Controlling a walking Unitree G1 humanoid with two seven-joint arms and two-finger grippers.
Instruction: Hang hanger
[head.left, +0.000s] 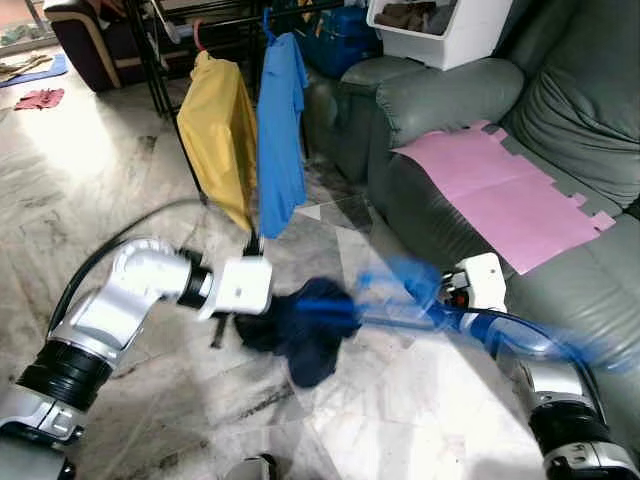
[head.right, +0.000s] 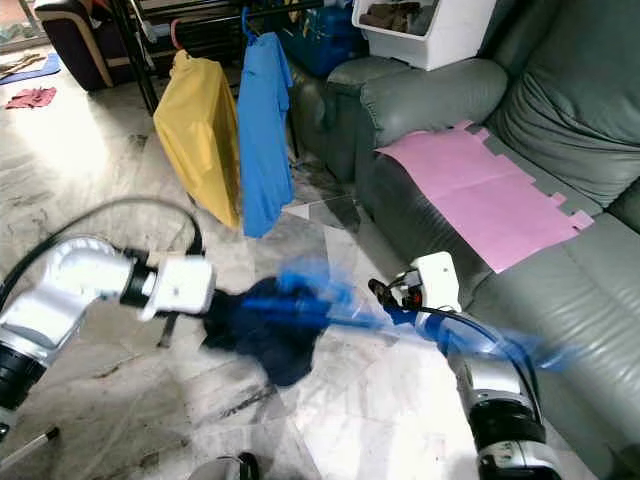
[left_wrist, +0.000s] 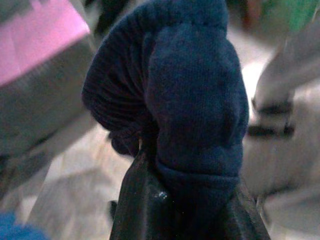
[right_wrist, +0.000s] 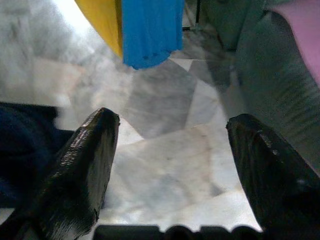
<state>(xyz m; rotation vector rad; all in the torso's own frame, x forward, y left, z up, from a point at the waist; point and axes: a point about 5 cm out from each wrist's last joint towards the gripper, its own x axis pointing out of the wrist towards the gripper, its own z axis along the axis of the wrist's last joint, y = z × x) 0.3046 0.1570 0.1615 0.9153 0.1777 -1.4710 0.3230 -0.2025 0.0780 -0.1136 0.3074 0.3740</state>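
The left gripper (left_wrist: 175, 200) pinches a navy garment (head.left: 305, 325) behind a blurred blue hanger (head.left: 400, 290), low over the marble floor (head.left: 400, 420). The right gripper (right_wrist: 170, 170), fingers spread wide and empty, hovers just right. Judged: carrying stage; next bring the blue hanger to the open right gripper.

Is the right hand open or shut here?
Open. The right hand has its two black fingers spread wide, with bare marble floor showing between them.

no readable text, labels, brands, numbers or signs on anything
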